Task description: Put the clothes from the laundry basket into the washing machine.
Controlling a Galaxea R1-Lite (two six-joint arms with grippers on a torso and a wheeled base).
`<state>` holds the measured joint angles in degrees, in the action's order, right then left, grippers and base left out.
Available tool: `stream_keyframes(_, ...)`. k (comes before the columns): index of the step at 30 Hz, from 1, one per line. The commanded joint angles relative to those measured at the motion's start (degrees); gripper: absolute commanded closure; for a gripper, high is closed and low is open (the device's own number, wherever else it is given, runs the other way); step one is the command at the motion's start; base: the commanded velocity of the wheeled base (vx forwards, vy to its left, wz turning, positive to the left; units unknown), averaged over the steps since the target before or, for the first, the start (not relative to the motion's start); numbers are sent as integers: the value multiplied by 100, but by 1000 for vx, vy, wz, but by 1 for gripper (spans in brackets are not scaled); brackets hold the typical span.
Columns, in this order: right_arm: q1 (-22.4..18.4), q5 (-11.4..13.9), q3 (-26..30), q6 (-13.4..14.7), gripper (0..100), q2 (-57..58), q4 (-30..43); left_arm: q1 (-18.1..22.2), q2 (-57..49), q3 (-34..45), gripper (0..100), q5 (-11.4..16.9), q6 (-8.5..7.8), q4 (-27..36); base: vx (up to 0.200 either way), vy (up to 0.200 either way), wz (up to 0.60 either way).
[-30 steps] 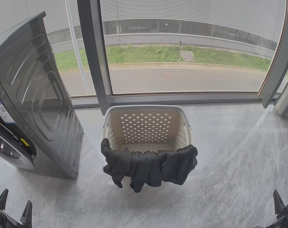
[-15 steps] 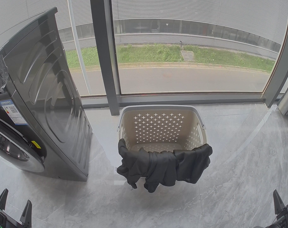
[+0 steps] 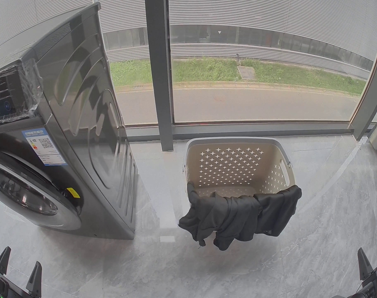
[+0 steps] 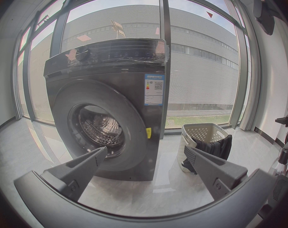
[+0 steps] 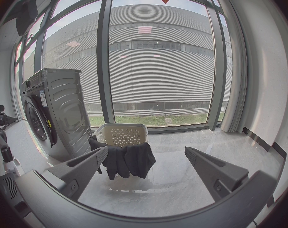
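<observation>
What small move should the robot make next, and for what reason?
Probably bring the right gripper toward the black garment draped over the near rim of the laundry basket. Both it and the left gripper are open and empty, and the garment lies toward the robot's right.

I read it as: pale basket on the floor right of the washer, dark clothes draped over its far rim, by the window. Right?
Not quite. The dark clothes hang over the near rim of the basket, the side away from the window, as the head view shows. The rest holds.
</observation>
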<state>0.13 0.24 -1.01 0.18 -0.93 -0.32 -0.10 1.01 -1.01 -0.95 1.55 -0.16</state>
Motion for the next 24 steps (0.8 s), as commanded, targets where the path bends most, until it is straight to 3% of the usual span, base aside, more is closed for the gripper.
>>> stream_keyframes(1,4,2,101,-1,0,93,-3,1,-101,92,0,-2,3,-2,0,200,0)
stream_keyframes(24,4,11,101,-1,0,93,-3,1,-101,92,0,-2,3,-2,0,200,0)
